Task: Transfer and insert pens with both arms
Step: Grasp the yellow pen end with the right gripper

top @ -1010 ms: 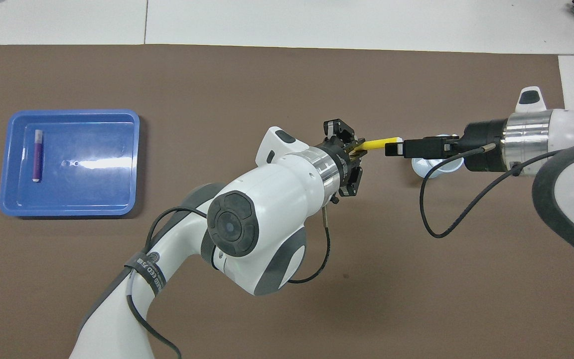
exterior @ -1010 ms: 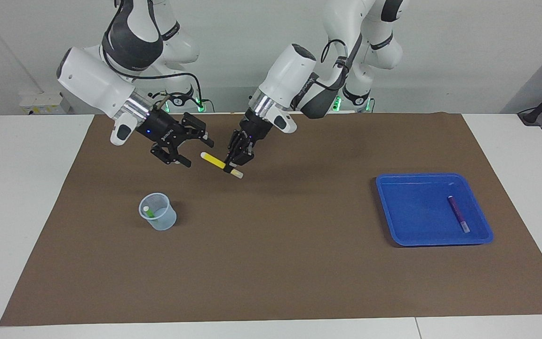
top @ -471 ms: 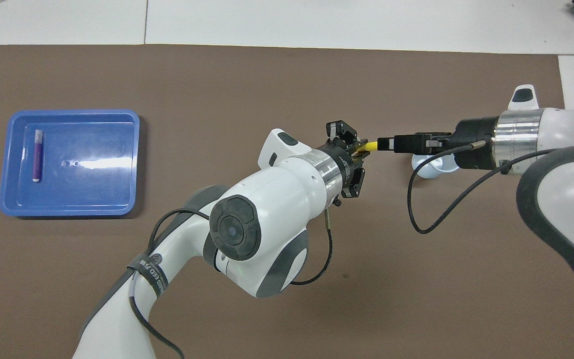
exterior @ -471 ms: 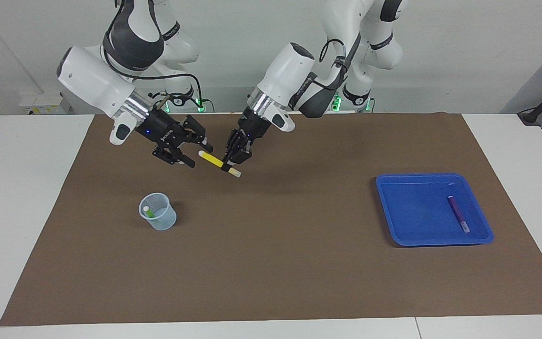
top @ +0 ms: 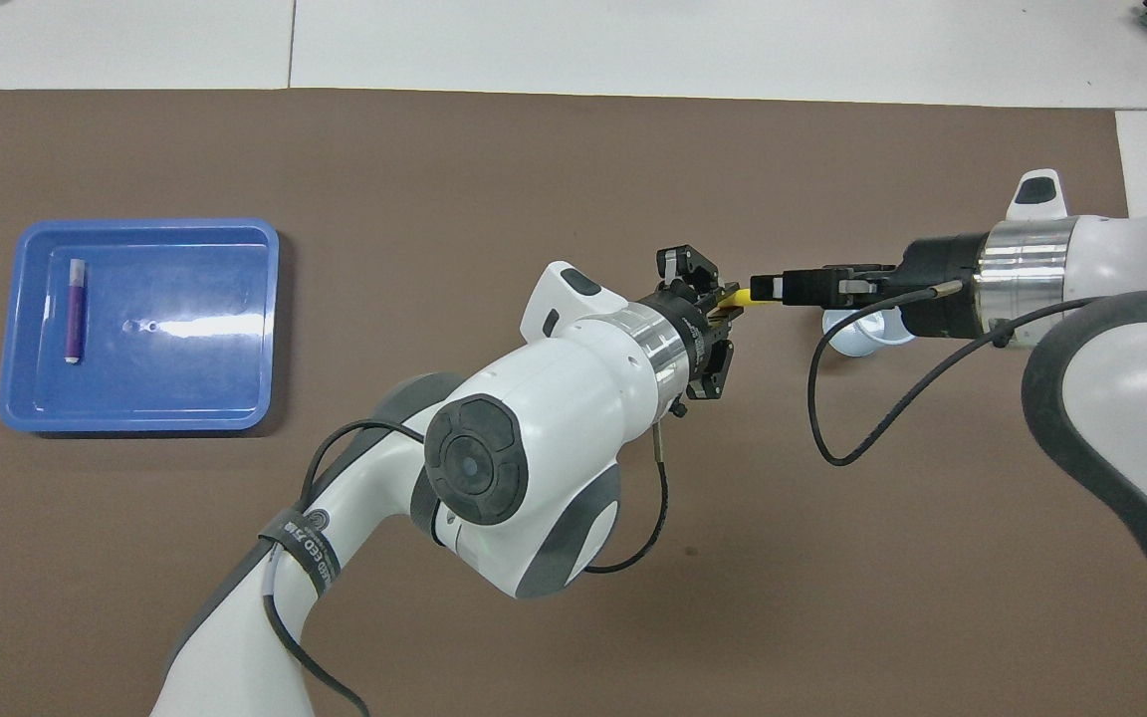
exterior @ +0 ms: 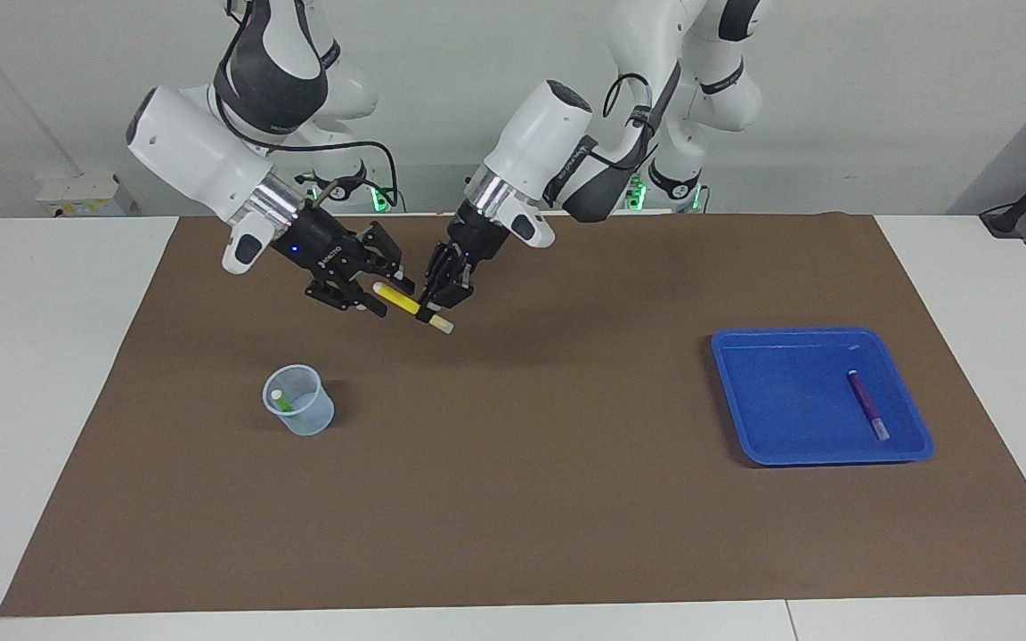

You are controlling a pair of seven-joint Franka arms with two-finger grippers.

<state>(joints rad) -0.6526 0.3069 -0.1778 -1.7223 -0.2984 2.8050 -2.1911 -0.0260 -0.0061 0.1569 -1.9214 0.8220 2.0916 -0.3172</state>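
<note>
In the facing view the right arm [exterior: 201, 169] reaches in from 10 o'clock. Its jaws sit at the upper end of the yellow pen [exterior: 402, 303], up in the air over the counter [exterior: 513, 499]. Whether they have clamped it cannot be told.

At 7 o'clock from the pen stands the cup [exterior: 299, 401], with the green pen [exterior: 283, 402] leaning inside. The yellow pen slants from 10 to 4 o'clock. The left arm [exterior: 540, 133] comes down from 1 o'clock, and its jaws are clenched on the pen near the lower end, the pale cap poking out below. The two sets of jaws are just beside each other along the shaft. At 4 o'clock, well apart, the tray [exterior: 789, 401] holds the purple pen [exterior: 867, 405].

The main risk appears to be timing. If the left jaws release before the right ones hold firmly, the pen likely drops and rolls on the counter. The right jaws reach only the pen's tip, so a shallow hold may let it swing or slide out. A tilted pen could then miss the cup's mouth or tip the cup, which looks light. If either arm pulls while both hold on, the pen may twist out of line. With the jaws so close, a small drift could also knock them together.
</note>
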